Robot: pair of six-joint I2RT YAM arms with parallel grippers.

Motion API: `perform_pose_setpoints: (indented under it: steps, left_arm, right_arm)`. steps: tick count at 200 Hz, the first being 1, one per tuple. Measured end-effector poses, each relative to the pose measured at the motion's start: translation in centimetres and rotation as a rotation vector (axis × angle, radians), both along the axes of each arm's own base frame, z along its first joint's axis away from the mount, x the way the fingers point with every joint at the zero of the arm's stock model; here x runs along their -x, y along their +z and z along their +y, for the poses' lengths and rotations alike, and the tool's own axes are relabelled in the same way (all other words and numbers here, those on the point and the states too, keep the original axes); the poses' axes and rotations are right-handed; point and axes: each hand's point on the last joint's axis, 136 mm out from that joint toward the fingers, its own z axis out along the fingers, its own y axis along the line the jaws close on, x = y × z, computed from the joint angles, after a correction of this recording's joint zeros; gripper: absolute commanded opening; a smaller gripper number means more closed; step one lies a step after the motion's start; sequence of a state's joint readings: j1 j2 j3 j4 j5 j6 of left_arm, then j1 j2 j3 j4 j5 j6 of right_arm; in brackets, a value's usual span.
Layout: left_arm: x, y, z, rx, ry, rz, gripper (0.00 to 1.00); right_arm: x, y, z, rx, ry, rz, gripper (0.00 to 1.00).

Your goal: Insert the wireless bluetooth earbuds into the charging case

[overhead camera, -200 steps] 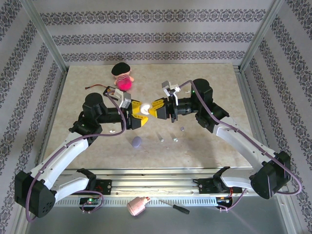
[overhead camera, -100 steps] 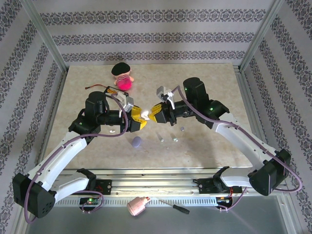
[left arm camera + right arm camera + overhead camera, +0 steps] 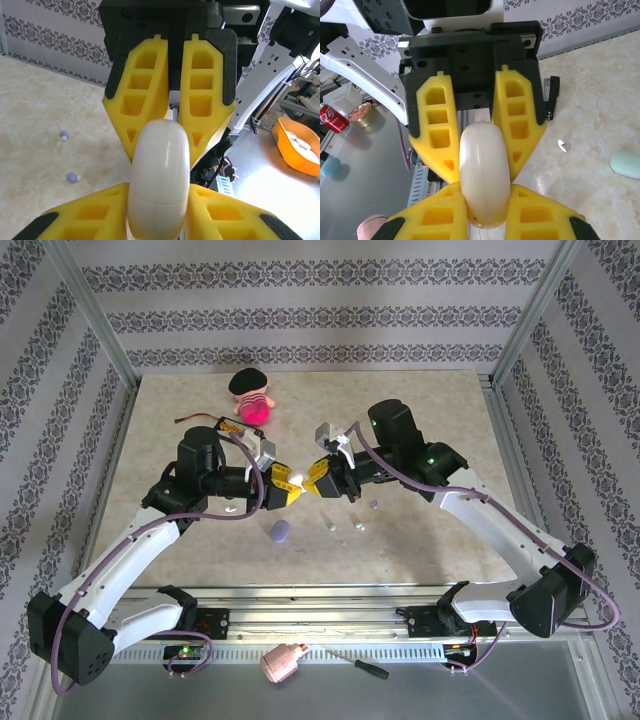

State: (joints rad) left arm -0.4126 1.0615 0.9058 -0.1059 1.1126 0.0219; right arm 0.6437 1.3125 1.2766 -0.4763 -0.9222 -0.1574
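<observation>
White case gripped from one end in mid-air, earbuds loose on the counter below
Nearest the arm bases, a lilac case and the small earbuds lie scattered on the counter, with a white stem bud on bare stone. Above them the left pincer is part open around one end of the closed white case and the right pincer is clamped on the other. The shell looks smooth and rounded, so if one arm pulls or twists before the other holds firmly, it could squirt free, drop and scatter the buds. Farthest back, a pink toy stands well apart
</observation>
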Motion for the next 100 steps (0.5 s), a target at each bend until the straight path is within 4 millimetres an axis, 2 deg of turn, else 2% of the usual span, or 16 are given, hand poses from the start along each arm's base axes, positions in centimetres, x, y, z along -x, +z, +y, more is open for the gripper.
perform_pose_setpoints:
  steps: [18, 32, 53, 62, 72, 100]
  left_arm:
    - [0.04, 0.02, -0.01, 0.001, -0.003, -0.001, 0.30]
    - [0.04, -0.05, 0.01, -0.001, -0.001, 0.001, 0.21]
    - [0.08, -0.13, 0.03, -0.004, -0.005, -0.007, 0.18]
    - [0.08, -0.15, 0.03, -0.005, -0.005, -0.009, 0.22]
    - [0.09, -0.17, 0.04, -0.006, -0.006, -0.011, 0.35]
    - [0.10, -0.22, 0.03, -0.008, -0.006, -0.013, 0.38]
  right_arm:
    - [0.08, -0.31, 0.30, 0.008, 0.009, 0.005, 0.07]
    - [0.01, -0.50, 0.37, 0.012, 0.011, 0.009, 0.07]
    - [0.07, -0.51, 0.34, 0.016, 0.012, 0.015, 0.08]
    - [0.07, -0.50, 0.33, 0.017, 0.012, 0.015, 0.07]
    - [0.07, -0.54, 0.32, 0.018, 0.012, 0.014, 0.07]
    - [-0.09, -0.58, 0.32, 0.021, 0.004, 0.008, 0.07]
